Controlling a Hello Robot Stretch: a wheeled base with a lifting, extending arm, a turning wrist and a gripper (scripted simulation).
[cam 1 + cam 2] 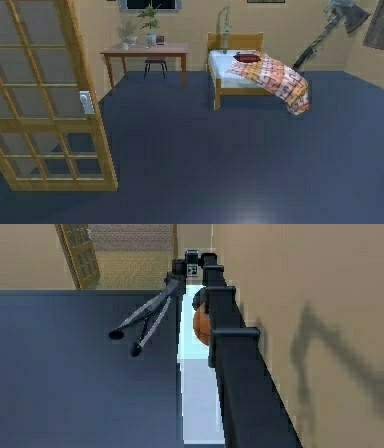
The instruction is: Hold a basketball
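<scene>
**Arm side view.** The end effector [124, 341], a dark body with two thin fingers [115, 333], pointed down and to the left of the orange, round, dark-lined basketball [197, 324]. Only the dark blue floor [70, 374] lay behind its far end, so it held nothing; its grip state beyond that could not be told. The basketball sat just right of where the fingers met the body. The dark square arm bar [235, 364] covered the basketball's right part, and whether the two touched could not be told. Right of the basketball rose a plain beige wall [320, 314]. Up and left of the basketball, well apart, stood a yellow wooden lattice panel [80, 254].

**Forward view.** A glazed wooden door [50, 100], a brown wooden worktop [145, 49] bearing green potted plants [149, 18], and a wooden-framed bed [216, 80] draped with a checked orange-and-white blanket [278, 82].
</scene>
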